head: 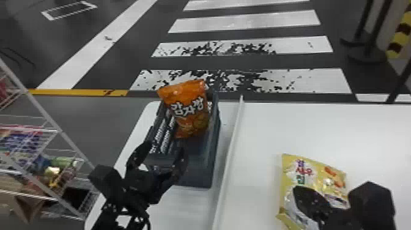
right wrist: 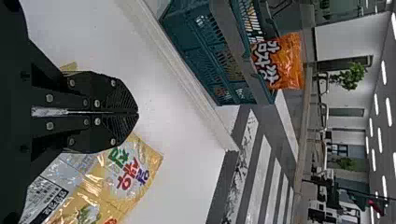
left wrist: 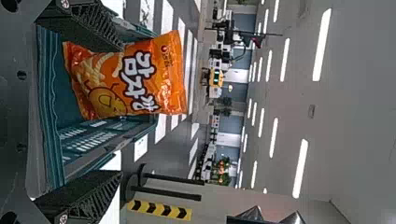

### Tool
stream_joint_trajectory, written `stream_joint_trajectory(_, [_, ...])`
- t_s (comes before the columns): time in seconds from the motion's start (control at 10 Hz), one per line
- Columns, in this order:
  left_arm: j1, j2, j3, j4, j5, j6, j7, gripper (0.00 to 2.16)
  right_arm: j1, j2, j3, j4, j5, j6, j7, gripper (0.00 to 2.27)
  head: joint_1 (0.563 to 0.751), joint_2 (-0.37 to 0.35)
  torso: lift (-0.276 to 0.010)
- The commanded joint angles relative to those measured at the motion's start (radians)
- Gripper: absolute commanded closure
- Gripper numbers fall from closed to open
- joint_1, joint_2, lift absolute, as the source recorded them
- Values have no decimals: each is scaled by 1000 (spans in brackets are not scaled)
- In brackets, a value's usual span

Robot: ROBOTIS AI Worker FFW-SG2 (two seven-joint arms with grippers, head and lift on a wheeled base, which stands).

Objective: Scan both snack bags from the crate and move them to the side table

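Head view looks down from above; both wrist views look ahead, sharing the crate (head: 198, 176), the left nearer.

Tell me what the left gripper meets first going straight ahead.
Probably the orange bag, standing in the crate ahead of the left gripper; whether its fingers clear the crate's near rim is unclear.

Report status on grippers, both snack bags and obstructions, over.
Left gripper open at crate; orange snack bag standing inside, unheld. Right gripper shut, above yellow snack bag on white table. White ridge between crate and yellow bag.

Orange bag (head: 191, 119) upright in crate (head: 198, 176), yellow bag (head: 318, 176) flat on table (head: 305, 131).
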Motion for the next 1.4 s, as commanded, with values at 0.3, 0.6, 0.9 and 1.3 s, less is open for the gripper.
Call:
stream_joint_trajectory(0.3, [-1, -2, 0, 5, 6, 0, -5, 70, 5, 4, 35, 106, 50, -65, 38, 2189, 695, 259, -99])
stream_joint_trajectory(0.6, [-1, -2, 0, 6, 6, 0, -6, 73, -44, 6, 33, 195, 50, -71, 49, 2189, 695, 259, -99])
stream_joint_trajectory(0.9, [-3, -2, 0, 8, 6, 0, -6, 73, -36, 6, 35, 225, 50, -77, 63, 2189, 695, 256, -99])
stream_joint_trajectory(1.3, [-5, -4, 2, 16, 6, 0, -6, 73, -11, 9, 38, 247, 52, -117, 100, 2189, 695, 269, -99])
